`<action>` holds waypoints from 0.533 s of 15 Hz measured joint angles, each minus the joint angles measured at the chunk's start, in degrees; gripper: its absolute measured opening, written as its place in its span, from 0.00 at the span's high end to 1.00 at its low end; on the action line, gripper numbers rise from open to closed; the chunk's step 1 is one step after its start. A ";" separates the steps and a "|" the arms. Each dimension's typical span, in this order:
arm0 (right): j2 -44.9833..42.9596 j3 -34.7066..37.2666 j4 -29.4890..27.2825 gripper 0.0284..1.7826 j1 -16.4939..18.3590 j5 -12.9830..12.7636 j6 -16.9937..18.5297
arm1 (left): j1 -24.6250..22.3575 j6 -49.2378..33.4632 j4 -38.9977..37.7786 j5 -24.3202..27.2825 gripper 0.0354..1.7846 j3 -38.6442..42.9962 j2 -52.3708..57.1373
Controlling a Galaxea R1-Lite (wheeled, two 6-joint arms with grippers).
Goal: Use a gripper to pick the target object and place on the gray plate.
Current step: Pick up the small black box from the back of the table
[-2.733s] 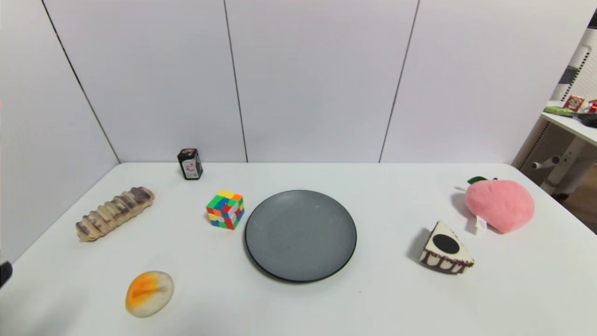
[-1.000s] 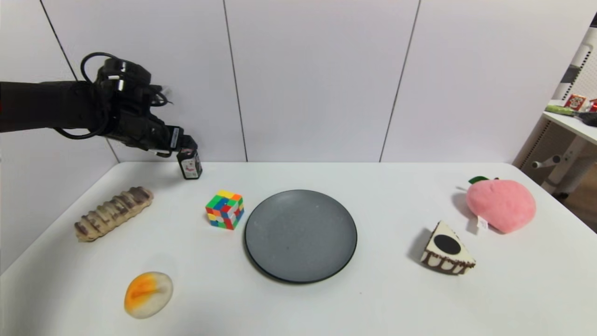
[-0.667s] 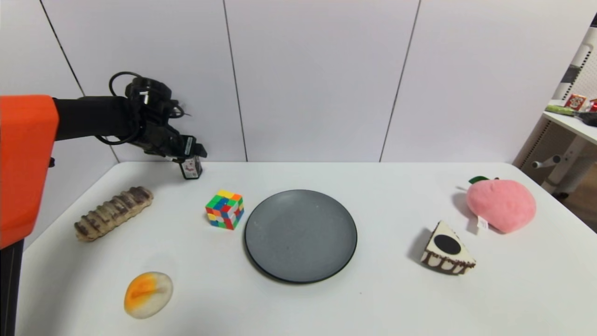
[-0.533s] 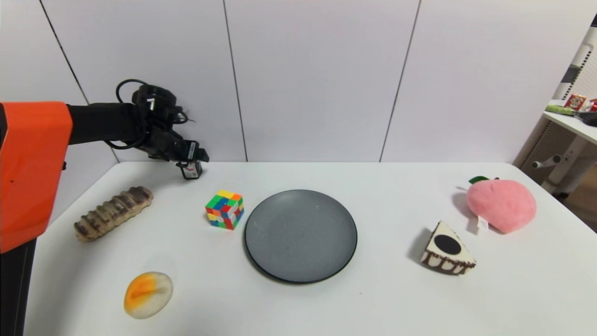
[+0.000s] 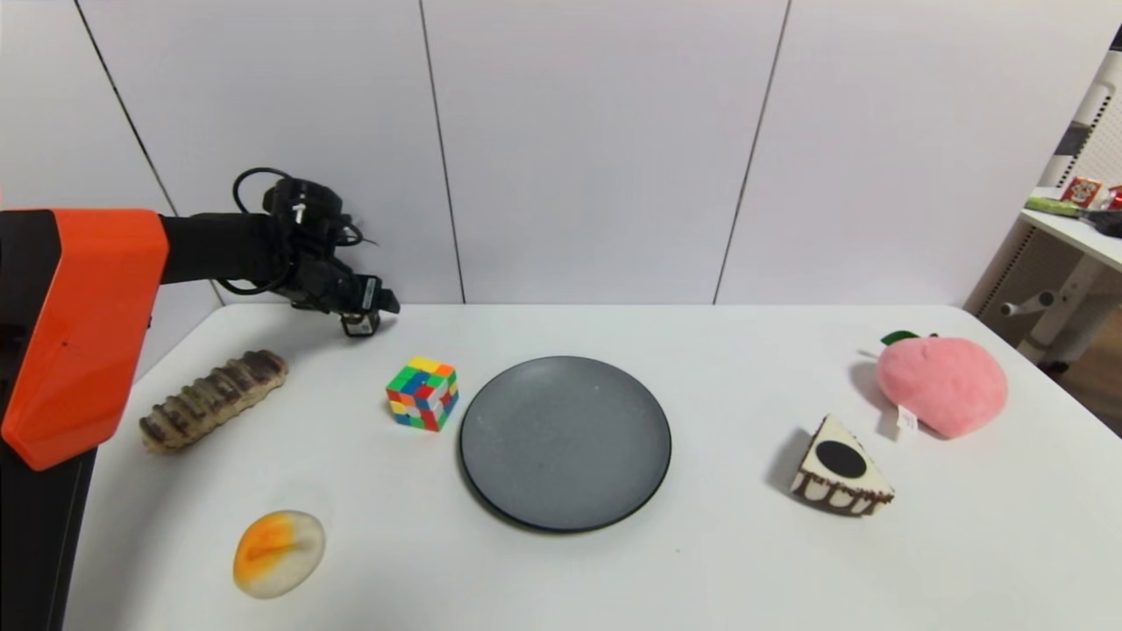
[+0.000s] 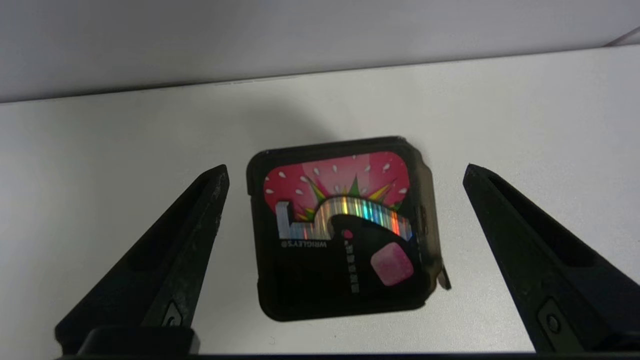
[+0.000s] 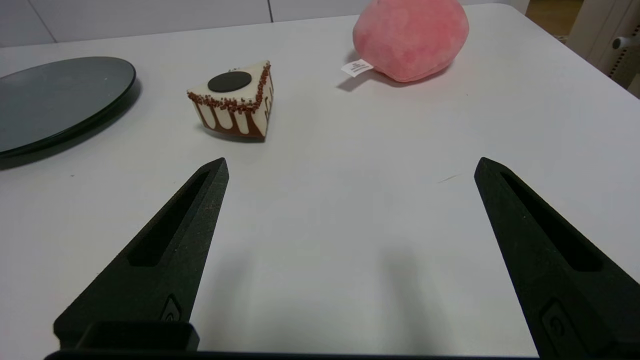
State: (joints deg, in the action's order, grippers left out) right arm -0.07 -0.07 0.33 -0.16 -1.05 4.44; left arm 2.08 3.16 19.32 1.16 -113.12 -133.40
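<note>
Hovering at the far left corner of the white table (image 5: 719, 561), the left gripper (image 5: 364, 308) hangs directly over the small black box (image 6: 342, 230), its tapered fingers (image 6: 165, 270) spread wide with one on each side of the box and neither touching it. From the left wrist camera, the box's top face shows a pink strawberry design, a holographic band and a small pink square; a clear gap of table separates it from each finger. In the head view, only the lower part of the box (image 5: 360, 326) shows beneath the gripper, standing on the table close to the back wall. The black arm with its large orange segment (image 5: 83, 329) reaches in from the left.

Nearer the robot, the multicoloured puzzle cube (image 5: 423, 393) sits just beside the left edge of the gray plate (image 5: 565, 443), well apart from the box. A brown-striped bread loaf (image 5: 213, 400) and an orange-and-white round toy (image 5: 279, 553) lie along the left side. The right gripper (image 7: 350, 175) is held low over bare table with its fingers also wide apart and holding nothing, with a cake slice (image 7: 234, 99) and a pink plush peach (image 7: 410, 37) farther off.
</note>
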 joint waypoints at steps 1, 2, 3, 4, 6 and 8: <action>0.00 0.00 0.00 0.05 0.00 0.00 0.00 | 0.00 -0.07 -0.33 -0.06 0.17 -0.02 -0.09; 0.00 0.00 0.00 0.05 0.00 0.01 0.02 | 0.00 0.01 -0.37 -0.01 0.27 -0.02 -0.15; 0.00 0.00 -0.02 0.05 0.00 0.00 0.00 | -0.02 0.04 -0.37 -0.01 0.35 -0.02 -0.20; 0.00 0.00 0.00 0.05 0.00 0.01 0.02 | -0.02 0.04 -0.41 -0.04 0.42 -0.02 -0.20; 0.00 0.00 -0.02 0.05 0.00 0.01 0.02 | -0.02 0.04 -0.45 -0.06 0.54 -0.02 -0.22; 0.00 0.00 0.00 0.05 0.00 0.01 0.02 | 0.02 -0.13 -0.45 -0.15 0.57 0.00 -0.23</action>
State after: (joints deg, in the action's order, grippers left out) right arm -0.07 -0.07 0.33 -0.16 -1.04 4.46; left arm 2.11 3.02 18.87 1.01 -113.12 -133.63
